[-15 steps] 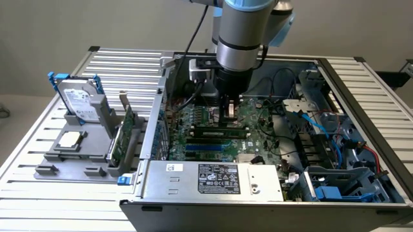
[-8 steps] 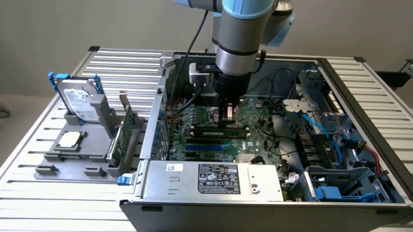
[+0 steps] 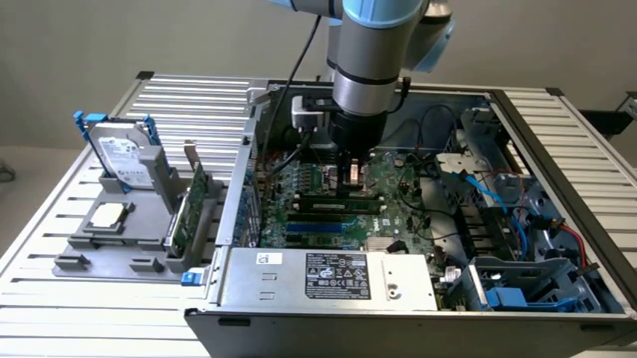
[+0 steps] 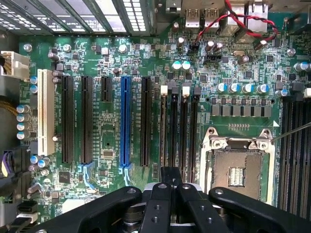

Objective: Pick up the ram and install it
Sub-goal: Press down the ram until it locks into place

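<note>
The grey-and-blue robot arm [image 3: 374,52] reaches down into the open black desktop computer case [image 3: 418,298], which lies on its side on the slatted metal worktop [image 3: 184,97]. Its black claw [image 3: 350,173] hangs just above the green motherboard [image 3: 398,216], and its fingers are drawn together with nothing visibly between them; in the wrist view the claw [image 4: 171,177] shows the fingertips pressed against each other over the row of four long black memory slots [image 4: 178,131]. The ram, a long narrow green circuit stick with dark chips [image 3: 341,205], stands on edge on the board directly beneath the claw in the exterior view, and it seems to sit seated in a slot, though the angle makes this hard to confirm. The claw appears just above it, not gripping it. To the exterior view's left, well apart from the case, a grey plastic fixture [image 3: 119,231] on the worktop holds a silver hard drive in a blue bracket [image 3: 124,153] upright and a taller green expansion card [image 3: 189,212] on edge. The empty silver processor socket [image 4: 238,165] lies beside the memory slots.
</note>
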Controlling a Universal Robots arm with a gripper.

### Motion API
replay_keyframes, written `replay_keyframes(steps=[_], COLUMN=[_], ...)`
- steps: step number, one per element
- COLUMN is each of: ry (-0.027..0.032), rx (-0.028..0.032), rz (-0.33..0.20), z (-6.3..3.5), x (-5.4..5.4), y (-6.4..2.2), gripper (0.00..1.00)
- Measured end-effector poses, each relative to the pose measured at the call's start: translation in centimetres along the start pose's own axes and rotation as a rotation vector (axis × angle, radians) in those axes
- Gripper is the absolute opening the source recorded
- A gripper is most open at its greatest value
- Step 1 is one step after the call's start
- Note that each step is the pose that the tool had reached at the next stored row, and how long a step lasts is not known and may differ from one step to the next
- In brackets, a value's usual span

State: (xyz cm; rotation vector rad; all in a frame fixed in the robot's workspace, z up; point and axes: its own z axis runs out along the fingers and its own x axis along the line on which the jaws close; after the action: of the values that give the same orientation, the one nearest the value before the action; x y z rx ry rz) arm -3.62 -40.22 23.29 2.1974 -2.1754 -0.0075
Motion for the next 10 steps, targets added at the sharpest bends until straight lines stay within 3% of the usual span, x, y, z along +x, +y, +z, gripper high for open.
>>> replay_keyframes(steps=[10], ry=[0.0059], rx=[-0.0004], rz=[0.01], z=[0.27], x=[0.07], y=[-0.06], gripper=[0.11])
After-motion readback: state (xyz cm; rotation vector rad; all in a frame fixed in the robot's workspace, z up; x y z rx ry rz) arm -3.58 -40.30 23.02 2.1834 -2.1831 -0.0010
